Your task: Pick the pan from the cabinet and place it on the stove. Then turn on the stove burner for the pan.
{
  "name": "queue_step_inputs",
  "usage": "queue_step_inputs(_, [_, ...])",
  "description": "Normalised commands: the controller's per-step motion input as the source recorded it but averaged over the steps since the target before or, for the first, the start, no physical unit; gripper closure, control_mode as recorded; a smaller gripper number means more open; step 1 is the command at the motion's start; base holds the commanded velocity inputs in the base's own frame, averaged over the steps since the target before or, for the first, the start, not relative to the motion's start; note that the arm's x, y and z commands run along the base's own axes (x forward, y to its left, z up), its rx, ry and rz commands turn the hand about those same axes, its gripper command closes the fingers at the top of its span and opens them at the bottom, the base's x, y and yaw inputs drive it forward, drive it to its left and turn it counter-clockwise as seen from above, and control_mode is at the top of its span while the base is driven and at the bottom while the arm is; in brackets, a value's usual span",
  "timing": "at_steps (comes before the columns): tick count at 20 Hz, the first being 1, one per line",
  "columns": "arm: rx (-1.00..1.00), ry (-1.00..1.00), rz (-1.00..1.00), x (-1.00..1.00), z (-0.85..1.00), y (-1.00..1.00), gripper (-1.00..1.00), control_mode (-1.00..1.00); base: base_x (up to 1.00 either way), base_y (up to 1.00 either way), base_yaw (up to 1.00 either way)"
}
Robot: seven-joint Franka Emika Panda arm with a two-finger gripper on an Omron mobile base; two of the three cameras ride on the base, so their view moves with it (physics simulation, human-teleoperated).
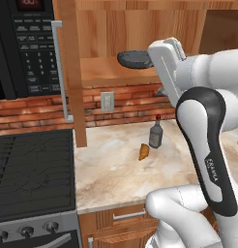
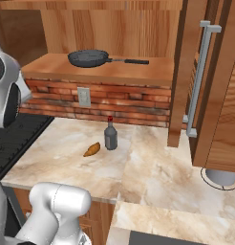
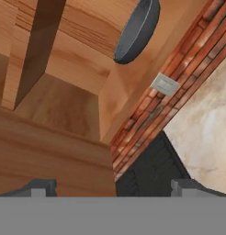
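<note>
The dark grey pan (image 2: 88, 58) lies on the bottom shelf of the open cabinet (image 2: 138, 74), its long handle pointing right. In the left base view the pan (image 1: 134, 59) is partly covered by my white hand, which hovers just to its right at shelf height. Seen from the hand, the pan (image 3: 138, 32) is tilted at the top, some way ahead. My gripper (image 3: 112, 189) is open, fingertips (image 3: 39, 187) wide apart with nothing between them. The black stove (image 1: 34, 169) sits at the lower left, with round knobs (image 1: 26, 231) along its steel front.
An open cabinet door with a silver bar handle (image 1: 60, 72) hangs left of the shelf, another (image 2: 200, 76) to the right. On the marble counter (image 2: 153, 167) stand a dark bottle (image 2: 110, 135) and a small orange item (image 2: 92, 149). A black microwave (image 1: 29, 43) hangs above the stove.
</note>
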Motion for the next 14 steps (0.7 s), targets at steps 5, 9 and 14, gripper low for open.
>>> queue_step_inputs(5, [-0.06, 0.0, -0.01, 0.0, 0.0, -0.58, -1.0, -1.0, 0.0, 0.0, 0.0])
queue_step_inputs(9, [-0.14, 0.0, -0.04, 0.0, 0.0, -0.55, -1.0, -1.0, 0.0, 0.0, 0.0])
queue_step_inputs(14, [-0.18, 0.0, -0.09, 0.0, 0.0, -0.5, -1.0, -1.0, 0.0, 0.0, 0.0])
